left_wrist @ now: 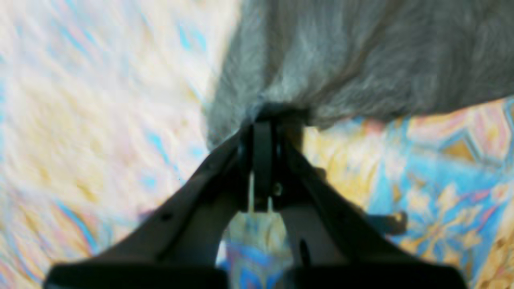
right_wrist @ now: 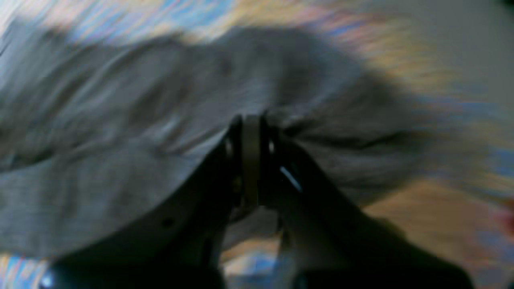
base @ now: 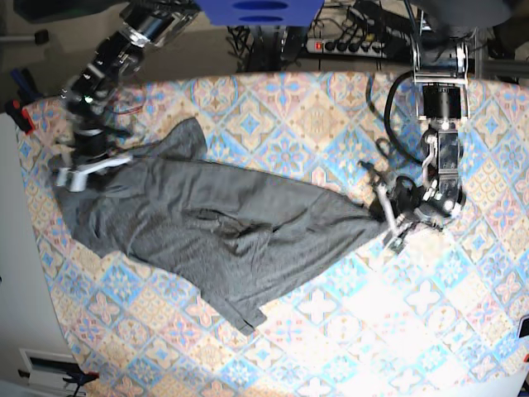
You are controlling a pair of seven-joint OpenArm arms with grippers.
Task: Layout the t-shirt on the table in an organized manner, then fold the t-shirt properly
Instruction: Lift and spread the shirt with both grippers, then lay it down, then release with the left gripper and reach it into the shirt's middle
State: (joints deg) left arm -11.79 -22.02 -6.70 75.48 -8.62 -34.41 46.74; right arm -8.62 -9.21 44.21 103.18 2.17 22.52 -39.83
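The dark grey t-shirt (base: 215, 227) is stretched across the patterned table from its left edge to well right of the middle, pulled taut between my two arms. My left gripper (base: 382, 217) is shut on a bunched corner of the t-shirt (left_wrist: 321, 68) at the right end of the cloth. In the left wrist view its jaws (left_wrist: 277, 116) pinch the fabric to a point. My right gripper (base: 124, 157) is shut on the t-shirt (right_wrist: 120, 140) near the table's far left edge, its fingers (right_wrist: 251, 132) gathering a fold. A sleeve pokes up beside it, and a lower corner hangs toward the front.
Cables and a power strip (base: 347, 41) run along the back beyond the table. A blue object (base: 260, 10) sits at the top centre. The table's left edge (base: 33, 240) lies close to the right gripper. Both wrist views are blurred.
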